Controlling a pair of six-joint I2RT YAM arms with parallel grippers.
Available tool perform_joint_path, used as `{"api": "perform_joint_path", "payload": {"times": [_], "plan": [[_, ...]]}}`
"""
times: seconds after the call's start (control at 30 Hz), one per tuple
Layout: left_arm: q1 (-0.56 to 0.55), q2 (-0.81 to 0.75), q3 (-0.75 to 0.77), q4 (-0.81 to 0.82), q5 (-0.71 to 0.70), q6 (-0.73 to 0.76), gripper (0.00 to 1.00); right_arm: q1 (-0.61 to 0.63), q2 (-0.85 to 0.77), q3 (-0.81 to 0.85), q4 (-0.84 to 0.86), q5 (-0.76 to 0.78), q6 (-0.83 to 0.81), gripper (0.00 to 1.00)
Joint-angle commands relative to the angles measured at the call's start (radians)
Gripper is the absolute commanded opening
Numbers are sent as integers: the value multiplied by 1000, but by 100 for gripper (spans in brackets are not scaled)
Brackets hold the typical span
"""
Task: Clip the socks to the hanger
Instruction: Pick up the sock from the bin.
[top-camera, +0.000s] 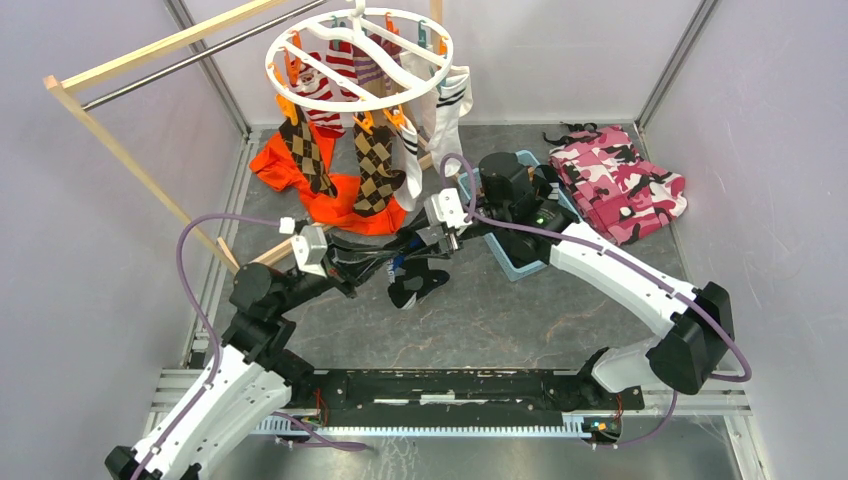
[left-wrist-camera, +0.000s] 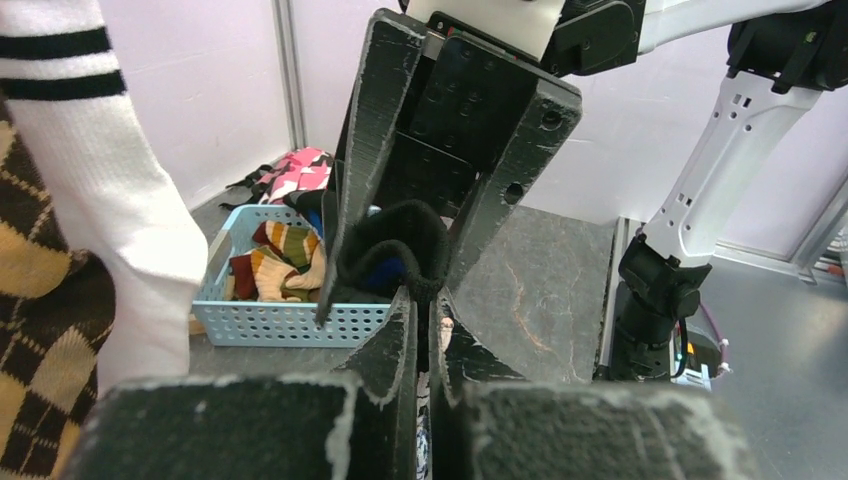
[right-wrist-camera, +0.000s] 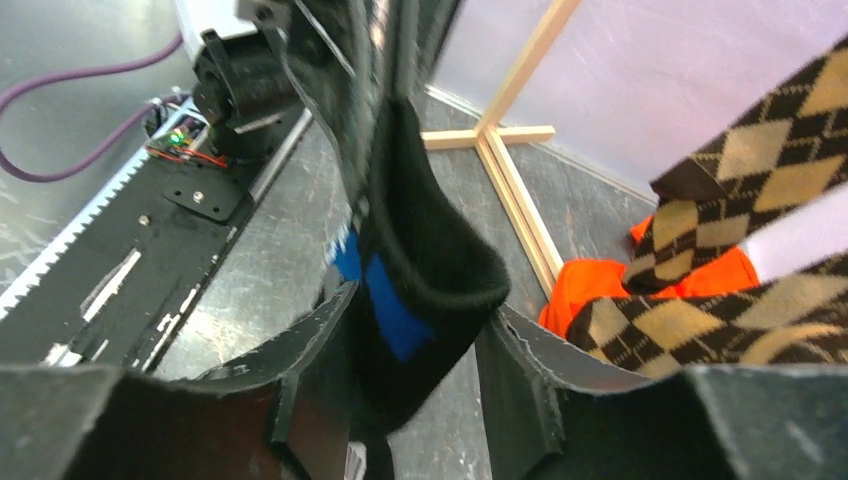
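Socks (top-camera: 305, 155) are hanging clipped on the hanger (top-camera: 300, 88) in the top view; nearby, the black-and-blue sock (top-camera: 417, 282) is dangling under the left gripper (top-camera: 390, 262) and right gripper (top-camera: 428, 243). In the left wrist view, the left fingers (left-wrist-camera: 400, 345) are pinching its cuff. In the right wrist view, the right fingers (right-wrist-camera: 310, 340) are standing spread, straddling it.

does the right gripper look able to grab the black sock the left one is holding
Likely yes: the right gripper straddles the black sock with its jaws open, the left gripper pinches it, and nothing lies between.
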Motion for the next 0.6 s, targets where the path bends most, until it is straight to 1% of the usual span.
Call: {"api": "perform_joint_path", "payload": {"times": [0.0, 0.07, 0.17, 0.2, 0.23, 0.3, 0.37, 0.47, 0.53, 0.57], "plan": [[-3, -108, -2, -100, -108, 22, 2, -58, -37, 54, -64, 59, -6, 53], [-4, -159, -8, -180, -175, 44, 2, -107, -53, 71, -72, 59, -6, 56], [-3, -222, -13, -288, -308, 47, 2, -125, -72, 110, -98, 91, -57, 63], [-3, -237, -18, -307, -340, 57, 2, -122, -79, 107, -76, 92, -67, 64], [-3, -249, -26, -344, -366, 74, 2, -117, -86, 84, -33, 93, -48, 67], [-3, -269, -48, -370, -417, 99, 2, -90, -99, 28, 93, 109, 1, 74], [-3, -283, -61, -384, -467, 114, 2, -42, -90, 23, 142, 147, -4, 79], [-3, -315, -65, -431, -553, 111, 2, 33, -28, 98, 135, 221, -1, 79], [-3, -350, -68, -466, -590, 92, 2, 69, 31, 172, 141, 304, 50, 78], [-3, -368, -70, -480, -632, 78, 2, 86, 64, 205, 157, 343, 89, 77]]}}
